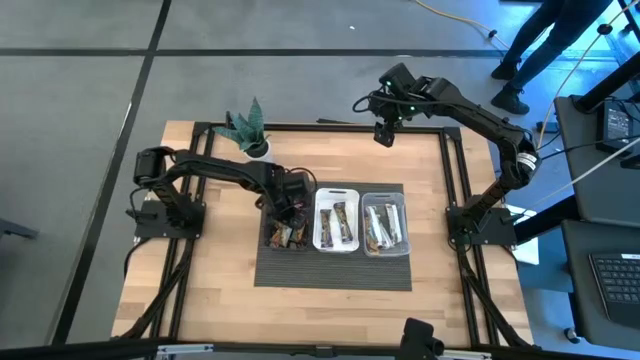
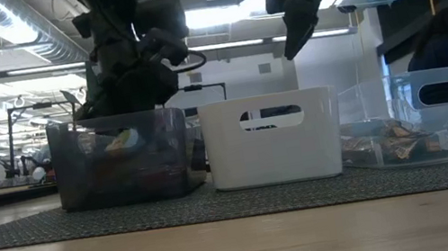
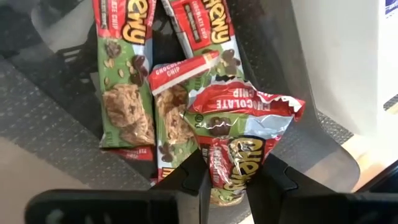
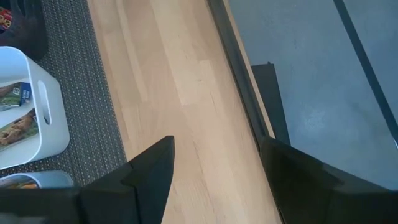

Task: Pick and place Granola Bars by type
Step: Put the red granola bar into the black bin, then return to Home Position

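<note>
Left wrist view: left gripper (image 3: 227,180) clamps a crinkled red-and-green chocolate chip granola bar wrapper (image 3: 239,134) over the smoky dark translucent tray (image 1: 283,232), where three more red-and-green chewy bars (image 3: 124,93) lie flat on the tray floor. High view: white plastic tray (image 1: 337,222) and clear plastic tray (image 1: 386,225) sit beside it in a row, each with bars, all on a dark woven mat (image 1: 335,272) over the light wooden table (image 1: 215,290). Right gripper (image 1: 384,133) hangs raised above the table's far edge, fingers spread wide, empty. Small potted green plant (image 1: 247,130) near far left corner. A person's legs (image 1: 530,50) on the grey floor beyond.
</note>
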